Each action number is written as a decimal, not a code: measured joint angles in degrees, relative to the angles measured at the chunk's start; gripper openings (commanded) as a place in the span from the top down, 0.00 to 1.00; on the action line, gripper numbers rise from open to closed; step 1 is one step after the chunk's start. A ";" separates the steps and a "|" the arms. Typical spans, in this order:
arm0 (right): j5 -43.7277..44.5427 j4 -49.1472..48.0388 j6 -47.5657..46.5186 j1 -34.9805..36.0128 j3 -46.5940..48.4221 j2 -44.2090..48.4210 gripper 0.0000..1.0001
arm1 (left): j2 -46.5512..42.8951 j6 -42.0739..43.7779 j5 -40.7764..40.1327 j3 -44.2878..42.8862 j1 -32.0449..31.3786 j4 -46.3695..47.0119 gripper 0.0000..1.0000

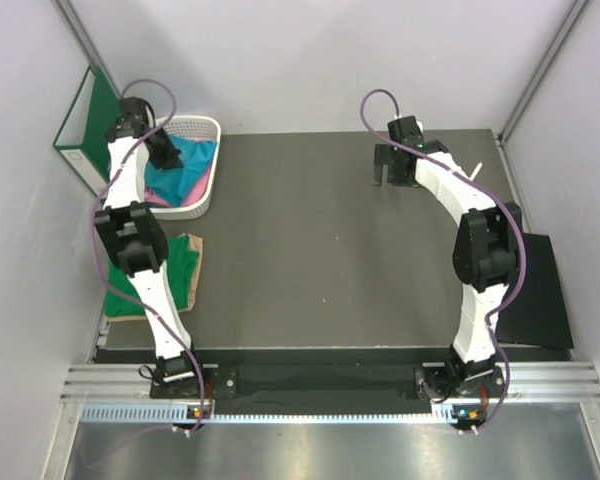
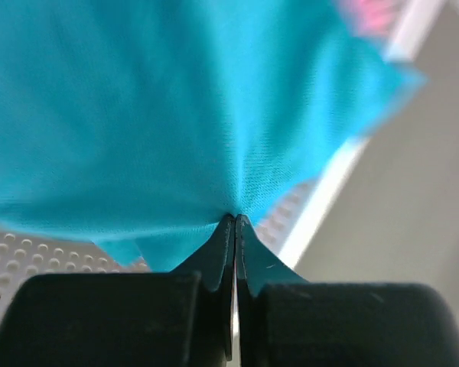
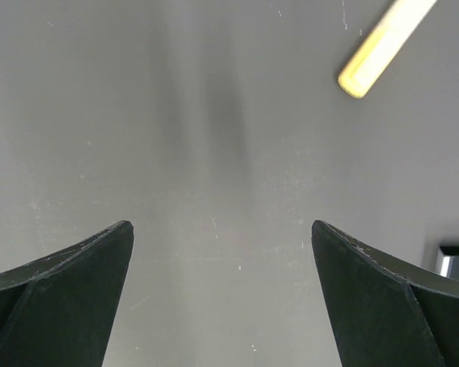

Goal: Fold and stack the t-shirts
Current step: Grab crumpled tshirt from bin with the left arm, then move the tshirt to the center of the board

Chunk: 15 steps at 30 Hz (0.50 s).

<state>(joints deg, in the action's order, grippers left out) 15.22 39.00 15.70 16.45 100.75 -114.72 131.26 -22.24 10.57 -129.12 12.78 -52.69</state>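
Observation:
The teal-blue t-shirt lies in the white lattice basket at the far left, with the pink t-shirt under it. My left gripper is shut on a pinch of the teal-blue t-shirt; its jaws meet on the cloth. A little pink cloth shows at the top of the left wrist view. The green t-shirt lies folded at the left edge of the table beside the left arm. My right gripper is open and empty above the bare far-right table.
A green ring binder stands against the left wall behind the basket. A black flat panel lies at the right edge. A pale yellow stick lies on the table near the right gripper. The basket's rim borders the grey table.

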 measured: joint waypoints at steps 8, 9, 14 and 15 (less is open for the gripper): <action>-3.34 0.09 3.50 -3.89 -2.47 0.00 0.00 | -13.20 -1.18 7.98 0.46 -1.75 7.80 1.00; -3.69 0.04 3.91 -4.28 -2.47 0.00 0.00 | -13.92 -1.27 9.07 0.17 -2.67 8.50 1.00; -4.92 -0.02 5.16 -5.40 -2.47 0.00 0.00 | -14.23 -1.42 14.14 -0.87 -11.02 9.86 1.00; -5.05 -0.04 5.42 -5.40 -2.47 0.00 0.00 | -14.08 -1.36 14.82 -0.96 -13.49 9.84 1.00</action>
<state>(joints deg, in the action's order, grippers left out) 10.17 38.96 21.12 11.05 98.28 -114.72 117.19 -23.59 25.39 -130.08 -0.71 -42.85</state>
